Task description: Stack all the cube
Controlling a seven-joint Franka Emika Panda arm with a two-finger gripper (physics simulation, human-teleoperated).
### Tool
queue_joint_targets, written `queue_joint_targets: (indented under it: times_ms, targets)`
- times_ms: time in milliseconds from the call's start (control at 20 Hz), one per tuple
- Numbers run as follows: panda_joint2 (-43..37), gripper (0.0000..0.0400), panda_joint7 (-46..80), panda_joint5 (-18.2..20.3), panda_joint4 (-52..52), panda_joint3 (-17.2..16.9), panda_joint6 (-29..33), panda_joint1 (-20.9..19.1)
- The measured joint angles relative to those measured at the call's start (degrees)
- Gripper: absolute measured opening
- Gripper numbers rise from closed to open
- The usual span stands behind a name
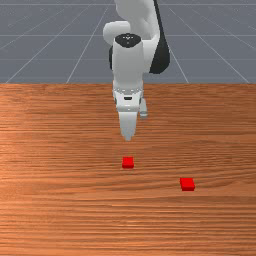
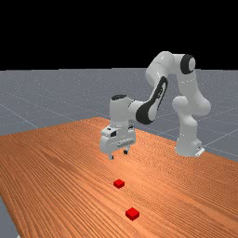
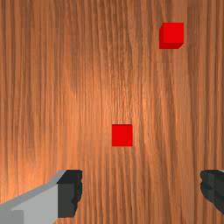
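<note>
Far view, 2 red cubes (image 2: pixel 119 183) set apart, 1 wooden table (image 2: pixel 60 162), 1 gripper (image 2: pixel 118 155) above, spread wide, holding nothing

The front view's left cube (image 1: pixel 128 162) lies behind its right cube (image 1: pixel 187 184).

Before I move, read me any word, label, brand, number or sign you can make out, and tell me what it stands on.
No text can be read.
Arm, black cap: tiny pale marks, too small to read.
Arm, dark band: pale marks, too small to tell if they are letters.
The front view's left cube and right cube: none on the faces seen.
</note>
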Motion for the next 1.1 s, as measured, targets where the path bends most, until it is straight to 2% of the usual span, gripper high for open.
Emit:
queue_joint_targets:
  times_ms: [50, 100, 150, 200, 300, 350, 400, 450, 500, 600, 700, 850, 1100]
  targets:
    - [0.0, 0.0249, 0.0, 0.0, 0.0, 0.0, 0.0, 0.0]
    - [0.0, 0.0158, 0.0, 0.0, 0.0, 0.0, 0.0, 0.0]
    - [-0.3, 0.0253, 1.0, 0.3, -0.3, -0.1, -0.2, 0.1]
    - [-0.5, 0.0311, 1.7, 0.5, -0.4, -0.2, -0.2, 0.1]
    - [-0.7, 0.0367, 2.3, 0.7, -0.6, -0.3, -0.3, 0.1]
    - [-7.6, 0.0225, 12.3, 1.2, -8.5, -1.4, -3.0, 0.7]
    - [-13.6, 0.0138, 22.1, 2.2, -12.6, -2.3, -6.0, 1.0]
    - [-17.3, 0.0084, 31.8, 3.4, -14.6, -3.0, -8.1, 1.0]
    - [-19.3, 0.0051, 41.6, 4.9, -15.9, -3.5, -9.4, 0.8]
    - [-21.0, 0.0019, 60.6, 8.4, -17.5, -4.2, -10.9, 0.4]
    - [-21.5, 0.0007, 71.2, 11.3, -18.4, -4.7, -11.2, 0.0]
    - [-22.0, 0.0002, 75.7, 13.2, -18.9, -4.8, -11.5, -0.2]
    - [-22.0, 0.0000, 79.5, 13.7, -18.0, -4.9, -14.0, -0.3]
